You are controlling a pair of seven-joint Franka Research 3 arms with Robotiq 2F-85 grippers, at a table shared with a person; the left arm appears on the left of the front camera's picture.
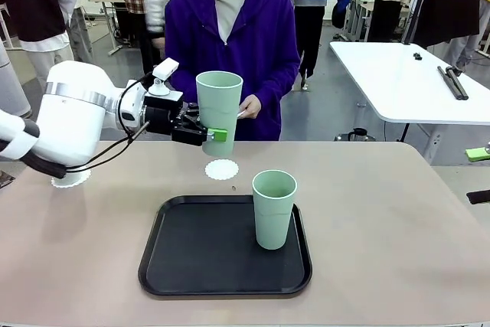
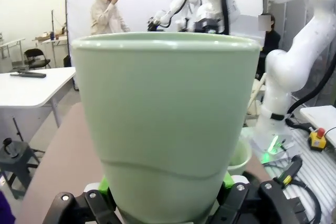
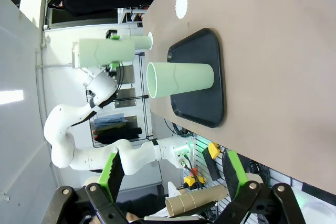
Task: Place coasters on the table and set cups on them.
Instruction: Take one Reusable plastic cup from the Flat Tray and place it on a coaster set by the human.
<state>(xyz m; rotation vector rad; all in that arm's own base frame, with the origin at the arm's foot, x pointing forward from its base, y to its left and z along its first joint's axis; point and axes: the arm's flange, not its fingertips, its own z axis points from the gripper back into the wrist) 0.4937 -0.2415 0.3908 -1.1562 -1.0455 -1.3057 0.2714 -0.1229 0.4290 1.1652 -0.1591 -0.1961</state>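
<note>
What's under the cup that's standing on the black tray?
The bare black tray shows all around the cup. The cup's base hides the spot directly beneath.

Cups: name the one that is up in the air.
The cup clamped in the left gripper, lifted clear of the table. Another cup stands on the black tray; a third cup stands on the table.
</note>
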